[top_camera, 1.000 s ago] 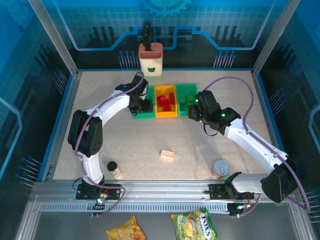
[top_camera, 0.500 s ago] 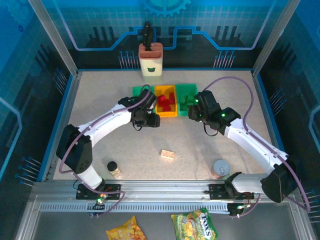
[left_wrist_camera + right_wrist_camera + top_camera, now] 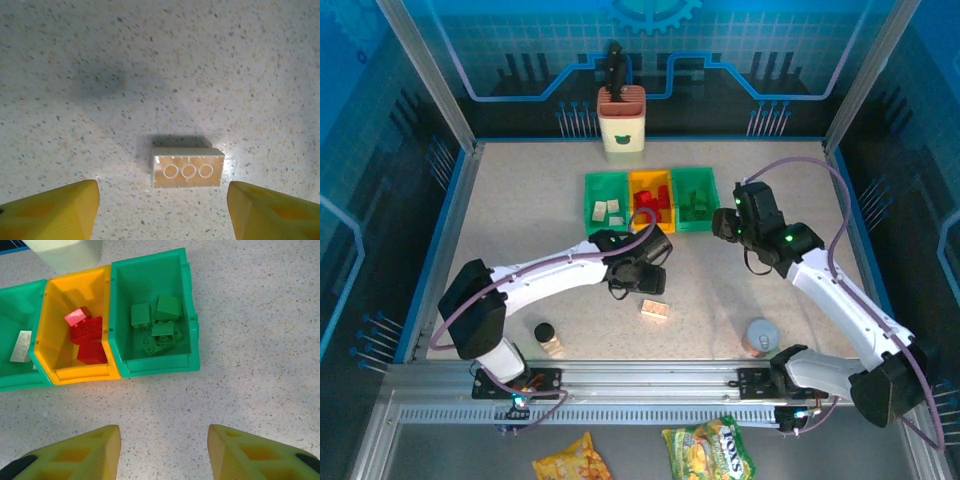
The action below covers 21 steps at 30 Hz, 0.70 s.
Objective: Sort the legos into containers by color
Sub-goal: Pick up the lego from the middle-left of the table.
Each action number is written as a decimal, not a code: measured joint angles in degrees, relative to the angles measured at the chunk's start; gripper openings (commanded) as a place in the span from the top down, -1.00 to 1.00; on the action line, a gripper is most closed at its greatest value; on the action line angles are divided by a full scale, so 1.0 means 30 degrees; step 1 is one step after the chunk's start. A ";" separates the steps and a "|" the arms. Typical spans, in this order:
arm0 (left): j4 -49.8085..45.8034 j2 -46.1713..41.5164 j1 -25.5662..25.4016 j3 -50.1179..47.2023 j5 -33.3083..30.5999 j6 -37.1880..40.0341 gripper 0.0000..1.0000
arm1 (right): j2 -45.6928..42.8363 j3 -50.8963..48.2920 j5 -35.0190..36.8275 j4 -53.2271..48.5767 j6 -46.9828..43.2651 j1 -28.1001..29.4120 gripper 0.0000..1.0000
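Note:
One cream lego [image 3: 187,168] lies hollow side up on the table, just ahead of the gap between my left gripper's [image 3: 162,212] wide-open yellow fingers [image 3: 50,210]. From above, the left gripper [image 3: 648,284] hovers right behind that lego [image 3: 655,311]. Three containers stand in a row: a green one [image 3: 592,212] with cream legos [image 3: 607,209], an orange-yellow one [image 3: 80,374] with red legos [image 3: 86,335], and a green one [image 3: 157,365] with green legos [image 3: 156,325]. My right gripper [image 3: 164,455] is open and empty over bare table in front of them, right of the row [image 3: 724,226].
A tall cream holder [image 3: 621,122] stands behind the containers. A small black-capped jar [image 3: 549,338] sits near the front left and a grey round cup [image 3: 760,337] near the front right. Snack packets [image 3: 708,450] lie below the table rail.
My left arm swung from the left green container toward the front and now hangs over the loose cream lego, its jaws wider. My right gripper drew back to the right of the containers.

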 measured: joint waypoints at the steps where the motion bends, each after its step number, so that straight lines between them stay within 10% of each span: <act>1: -0.0029 0.0073 -0.0284 0.0000 -0.0131 -0.0270 -0.42 | -0.0109 -0.0073 -0.0087 0.0022 -0.0073 -0.0095 -0.01; 21: -0.0408 0.4291 -0.2586 0.1115 -0.0838 -0.2317 -0.66 | -0.2106 -0.1406 -0.1406 0.0270 -0.0357 -0.1144 -0.02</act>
